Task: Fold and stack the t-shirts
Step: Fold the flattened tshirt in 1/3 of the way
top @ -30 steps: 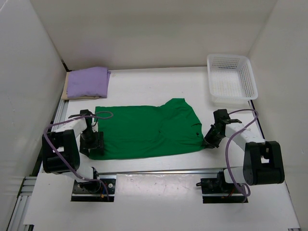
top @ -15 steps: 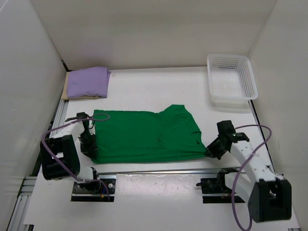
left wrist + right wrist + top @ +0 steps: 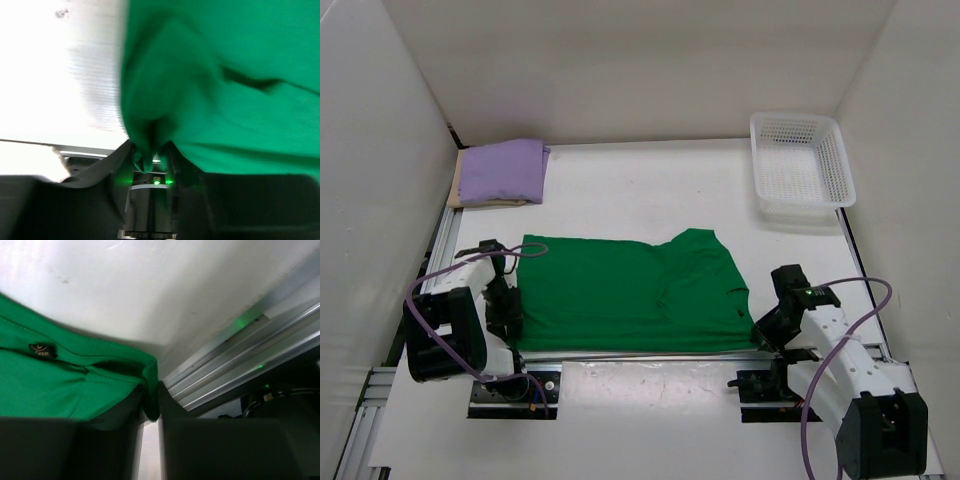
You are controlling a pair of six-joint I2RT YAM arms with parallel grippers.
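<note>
1. At the far left corner of the counter (image 3: 650,185) a purple shirt (image 3: 500,170) is seen folded on top of a tan shirt (image 3: 485,203). This pile is judged to be where the finished fold must go, so it should be left undisturbed.
2. The left claw (image 3: 506,316) is closed to a narrow pinch on the near left corner of the green shirt (image 3: 630,295). In its wrist view a bunch of cloth is seen caught between the fingers (image 3: 139,159).
3. The green shirt is spread flat in the middle of the counter, its long folded side lying along the counter's near edge. For a clean fold, the folded side should be lifted evenly by both ends and carried away from the arms – the cloth taut, not stretched.
4. The right claw (image 3: 767,326) is likewise nipped shut on the near right corner, where a thin fold of cloth is held between its fingers (image 3: 167,410). The bite looks slight, so a slow lift is advised – a jerk could free it.
5. The basket (image 3: 798,121) at the far right is well apart and need not be touched.
</note>
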